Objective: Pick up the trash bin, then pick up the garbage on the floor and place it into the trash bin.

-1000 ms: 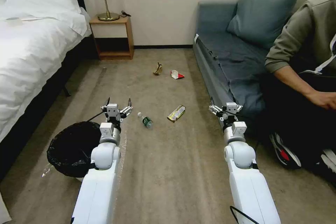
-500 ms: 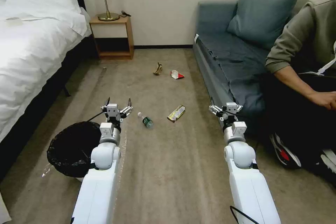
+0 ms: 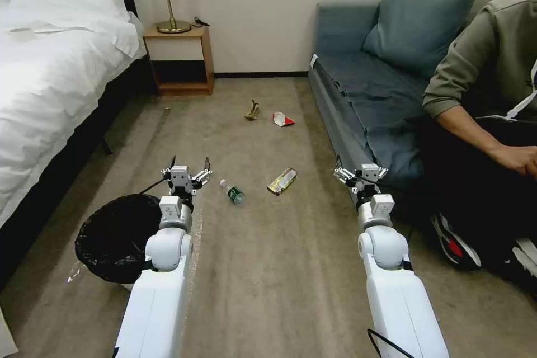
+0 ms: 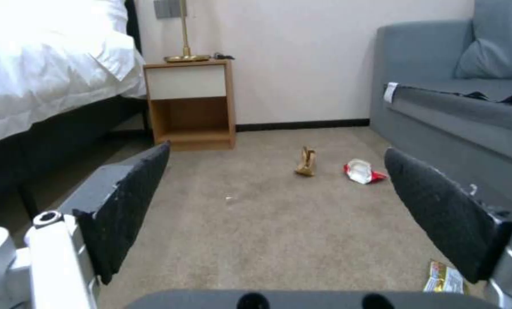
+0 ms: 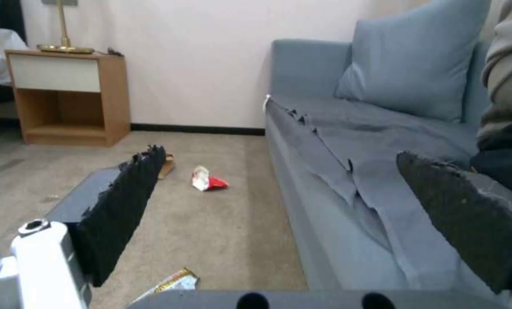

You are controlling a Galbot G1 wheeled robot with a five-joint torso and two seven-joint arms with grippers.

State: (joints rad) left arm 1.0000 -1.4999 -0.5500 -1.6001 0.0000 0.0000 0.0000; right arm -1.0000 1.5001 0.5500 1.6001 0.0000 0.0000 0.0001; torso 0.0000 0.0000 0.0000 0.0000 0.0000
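I have both arms stretched forward over the carpet [image 3: 279, 268], level with each other. My left gripper [image 3: 188, 166] hangs with its jaws spread wide and nothing between them, and the right gripper [image 3: 361, 170] is the same, wide open and empty, just beside the near corner of the grey sofa [image 3: 363, 95]. The trash bin [image 3: 114, 238] stands on the floor at my near left, close to the bed [image 3: 50, 84] and touching nothing of mine; its black bag covers the rim. The bottle [image 3: 232, 192] lies just right of the left gripper, with the gold wrapper [image 3: 281, 181] a little farther right. Farther off, toward the wall, the tan scrap [image 3: 253, 111] and the red-and-white carton [image 3: 282, 119] lie near each other. A wooden nightstand [image 3: 179, 59] sits in the far left corner.
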